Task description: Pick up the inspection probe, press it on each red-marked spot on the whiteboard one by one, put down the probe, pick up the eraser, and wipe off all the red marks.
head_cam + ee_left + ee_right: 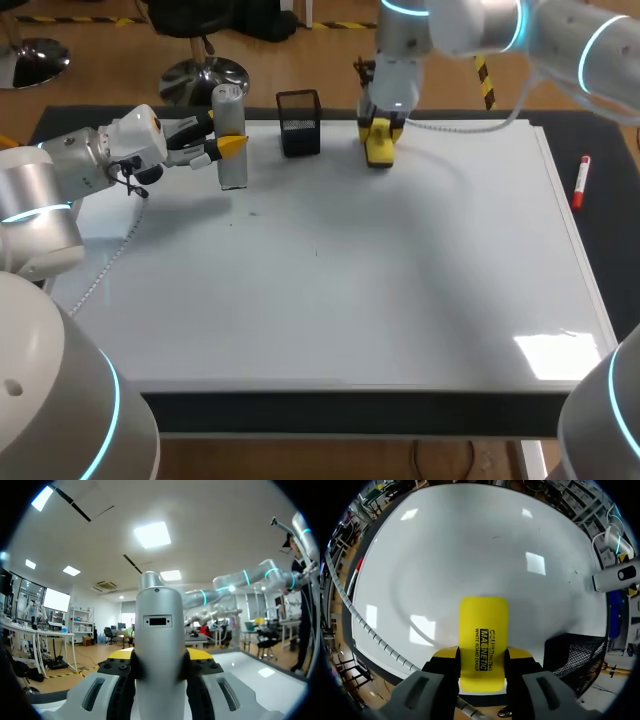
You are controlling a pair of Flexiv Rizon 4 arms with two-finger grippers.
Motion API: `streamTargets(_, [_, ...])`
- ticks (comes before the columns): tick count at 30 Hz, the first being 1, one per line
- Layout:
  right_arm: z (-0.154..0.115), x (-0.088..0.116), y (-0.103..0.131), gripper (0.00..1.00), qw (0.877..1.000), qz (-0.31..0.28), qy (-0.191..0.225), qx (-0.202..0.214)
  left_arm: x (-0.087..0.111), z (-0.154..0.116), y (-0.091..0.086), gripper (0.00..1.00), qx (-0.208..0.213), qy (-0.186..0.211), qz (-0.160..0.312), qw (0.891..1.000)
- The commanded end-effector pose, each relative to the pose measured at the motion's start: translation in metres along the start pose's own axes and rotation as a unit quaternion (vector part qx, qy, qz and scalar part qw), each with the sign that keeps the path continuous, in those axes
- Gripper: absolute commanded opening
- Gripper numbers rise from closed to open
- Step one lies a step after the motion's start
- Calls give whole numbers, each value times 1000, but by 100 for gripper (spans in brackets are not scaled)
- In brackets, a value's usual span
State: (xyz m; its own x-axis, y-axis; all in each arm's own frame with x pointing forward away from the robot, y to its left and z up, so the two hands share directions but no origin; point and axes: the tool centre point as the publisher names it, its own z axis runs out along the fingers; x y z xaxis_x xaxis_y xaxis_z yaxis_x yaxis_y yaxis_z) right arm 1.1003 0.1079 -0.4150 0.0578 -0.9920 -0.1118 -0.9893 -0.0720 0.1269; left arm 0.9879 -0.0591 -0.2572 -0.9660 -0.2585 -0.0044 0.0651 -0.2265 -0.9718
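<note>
Whiteboard [350, 280] covers most of the dark counter [600, 140], w/ a few light glares on it.

L arm comes in from the left side. L fingers [118, 656] are clamped on the grey inspection probe [231, 140], one per side, set narrow on its body. Probe stands upright at the board's far-left part, lower end over the surface; can't tell if it touches. In the left wrist view the probe rises straight up between the yellow tips, a small dark slot in its face.

R arm reaches in from the far right. R fingers [445, 653] grip the yellow eraser [379, 150] by its long sides, approx. mid-width spread. Eraser sits at the board's far edge, pointing out ahead of the tips over the white surface; contact w/ the board not clear.

Black mesh pen cup [299, 122] stands upright on the far edge, between probe and eraser, just beside the eraser in the right wrist view. Red marker [580, 183] lies on the counter off the board's right edge, well apart from both arms.
</note>
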Motion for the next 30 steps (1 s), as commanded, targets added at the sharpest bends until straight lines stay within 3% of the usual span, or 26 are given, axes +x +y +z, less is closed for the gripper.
streamTargets(1, [11,1,-9,0,1000,4,0,-17,0,1,-1,0,0,-1,0,1000])
streamTargets(16, [8,4,-12,0,999,32,17,11,0,1,-1,0,0,-1,0,1000])
streamTargets(17, [7,4,-12,4,999,33,18,11,0,1,-1,0,0,-1,0,1000])
streamTargets(19, [7,4,-11,29,999,35,19,13,0,1,-1,0,0,-1,0,1000])
streamTargets(20, [6,3,-11,50,999,36,19,14,0,1,-1,0,0,-1,0,1000])
streamTargets(21, [6,3,-11,60,999,37,19,15,0,1,-1,0,0,-1,0,1000])
streamTargets(22, [6,3,-11,89,999,38,19,16,0,1,-1,0,0,-1,0,1000])
streamTargets(23, [5,3,-11,100,999,39,17,17,0,1,-1,0,0,-1,0,1000])
streamTargets(30, [-6,8,-5,100,998,58,8,30,0,1,-1,0,0,-1,0,1000])
